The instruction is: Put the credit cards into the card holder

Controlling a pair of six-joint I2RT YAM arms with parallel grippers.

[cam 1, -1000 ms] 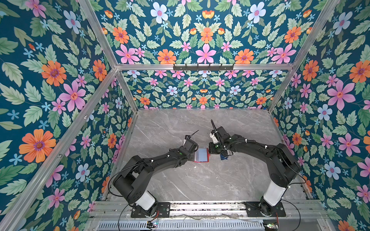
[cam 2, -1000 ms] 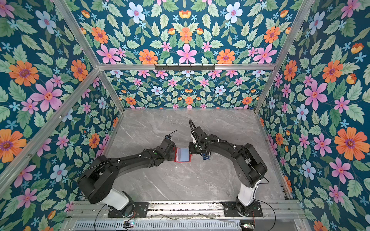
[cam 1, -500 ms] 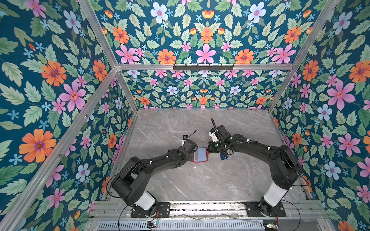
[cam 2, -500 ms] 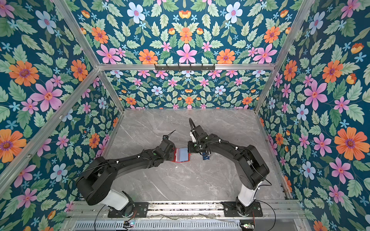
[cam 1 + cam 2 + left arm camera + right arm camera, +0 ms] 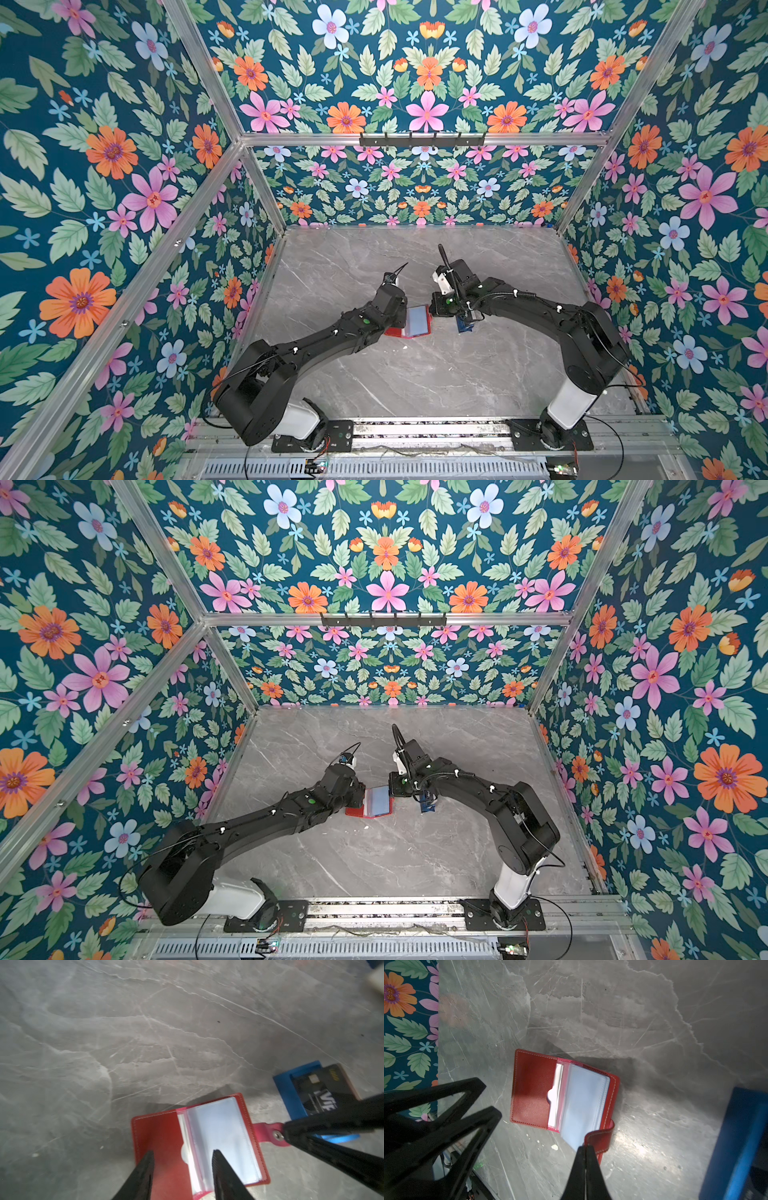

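Looking from above: the red wallet (image 5: 415,322) lies open on the gray table (image 5: 415,374), right between the two claws, in both top views.
Left claw from above: the left claw (image 5: 404,318) is at the wallet's left side. I cannot tell from up here if it is apart or together.
Right claw from above: the right claw (image 5: 433,311) is at the wallet's right side. The blue tray (image 5: 464,325) is just beside it.
Left wrist view, left claw: its two fingers (image 5: 145,1167) are apart, over the wallet's red side.
Left wrist view, card: a dark card (image 5: 320,1093) with white letters leans in the blue tray, near the wallet.
Right wrist view, right claw: its fingers (image 5: 577,1167) are pressed together, pinching the wallet's tab (image 5: 600,1136).
Right wrist view, wallet: the clear pockets (image 5: 583,1101) face up.
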